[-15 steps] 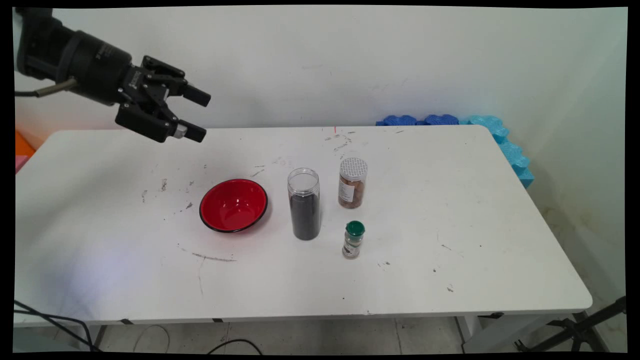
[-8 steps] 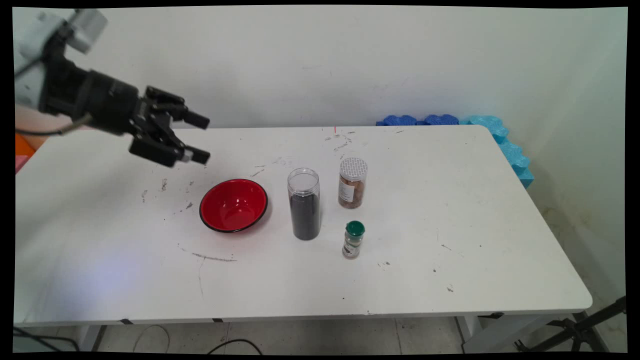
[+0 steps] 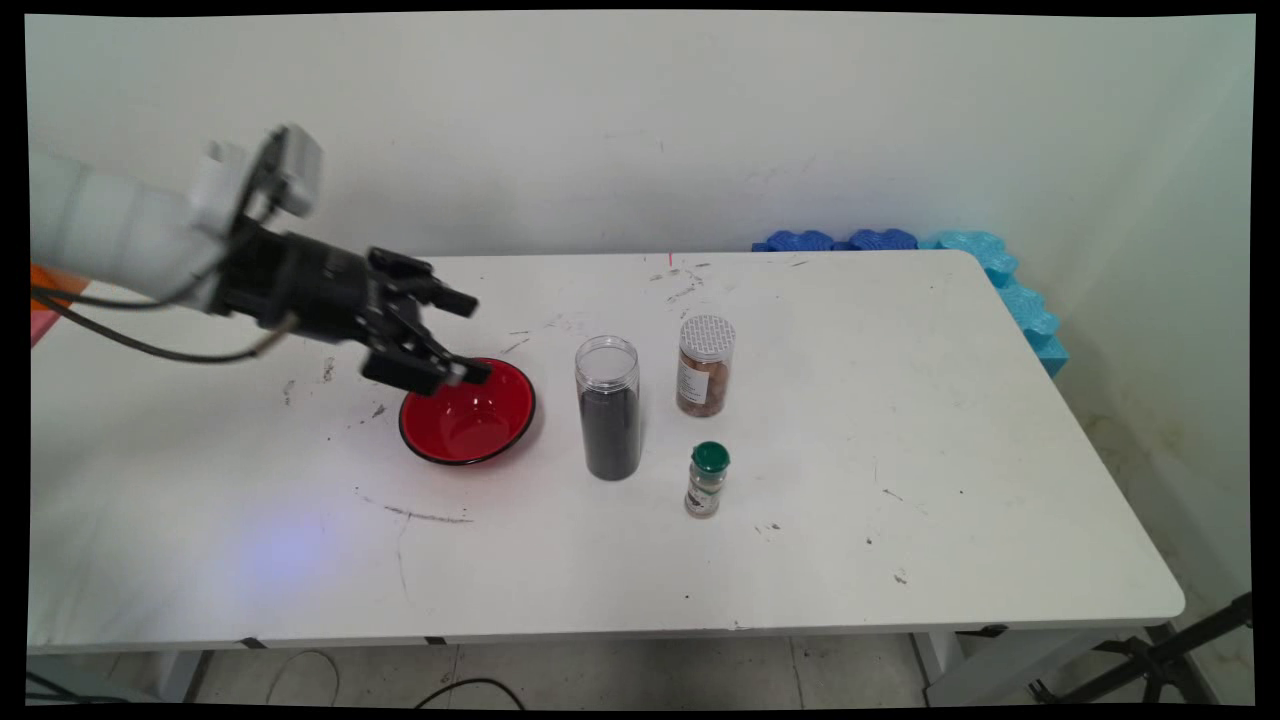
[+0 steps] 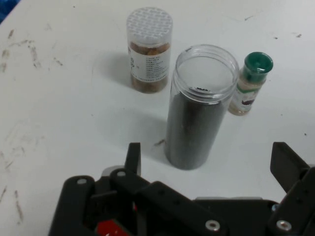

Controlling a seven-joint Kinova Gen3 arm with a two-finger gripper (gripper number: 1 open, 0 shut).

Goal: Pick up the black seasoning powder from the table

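My black gripper [image 3: 470,337] hangs open over the far left rim of a red bowl [image 3: 470,415] with a black outside. In the hand view the gripper [image 4: 206,164] points at a tall clear jar [image 4: 197,108] with no lid, mostly filled with dark grains. That tall jar [image 3: 608,405] stands just right of the bowl. Behind it is a shorter jar [image 3: 705,365] with a white lid and brown contents, seen too in the hand view [image 4: 149,49]. A small spice bottle [image 3: 708,479] with a green cap stands in front; in the hand view the bottle [image 4: 250,83] is right of the tall jar.
The white table [image 3: 950,450] carries scuff marks. Blue foam pieces [image 3: 900,241] lie along its far right corner against the wall. Black cables [image 3: 150,345] hang from the arm at the left.
The gripper has come down and to the right, from high at the table's far left to just over the red bowl's rim. Its fingers stay open. The jars and bowl have not moved.
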